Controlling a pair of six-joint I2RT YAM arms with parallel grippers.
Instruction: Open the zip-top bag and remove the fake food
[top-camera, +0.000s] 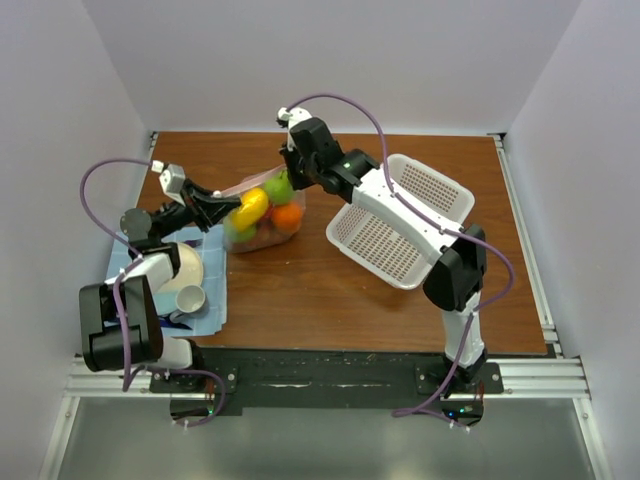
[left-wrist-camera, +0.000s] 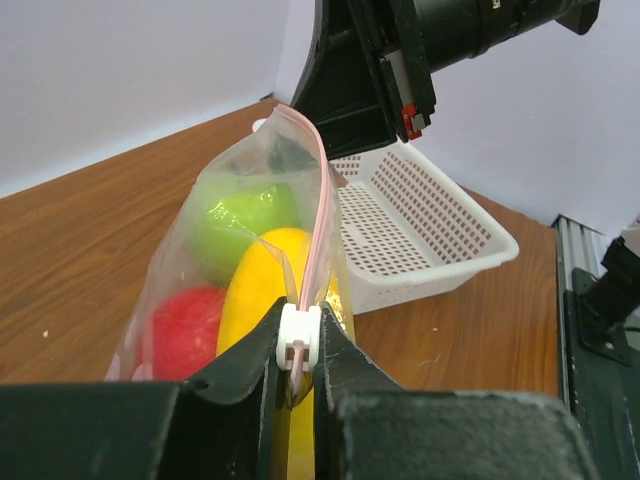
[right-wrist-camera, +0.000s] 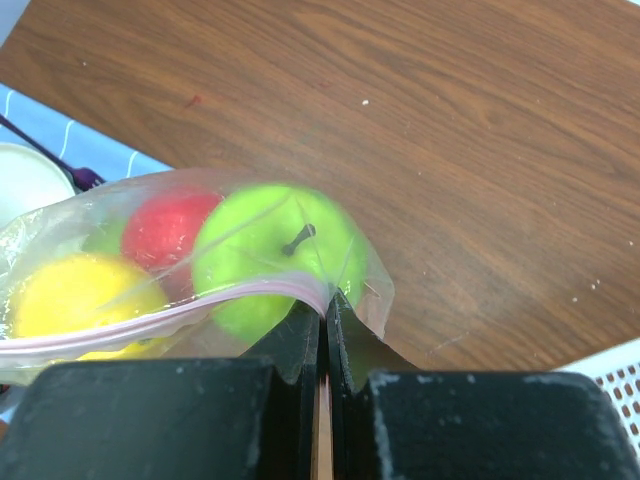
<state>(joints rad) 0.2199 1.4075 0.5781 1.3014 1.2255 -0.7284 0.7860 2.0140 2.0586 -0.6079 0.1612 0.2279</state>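
Observation:
The clear zip-top bag (top-camera: 262, 215) hangs between my two grippers over the brown table. Inside it show a green apple (top-camera: 277, 187), a yellow piece (top-camera: 249, 208), an orange (top-camera: 287, 216) and a red fruit (left-wrist-camera: 185, 325). My left gripper (left-wrist-camera: 298, 345) is shut on the white zip slider (left-wrist-camera: 300, 338) at the bag's left end. My right gripper (right-wrist-camera: 324, 302) is shut on the pink zip strip (right-wrist-camera: 200, 305) at the bag's right corner, just above the green apple (right-wrist-camera: 275, 255). The strip runs taut between them.
A white mesh basket (top-camera: 400, 222) lies tilted under my right arm, to the right of the bag. A blue cloth (top-camera: 205, 295) with a beige plate (top-camera: 188, 268) and a white cup (top-camera: 190, 300) lies at the front left, under my left arm.

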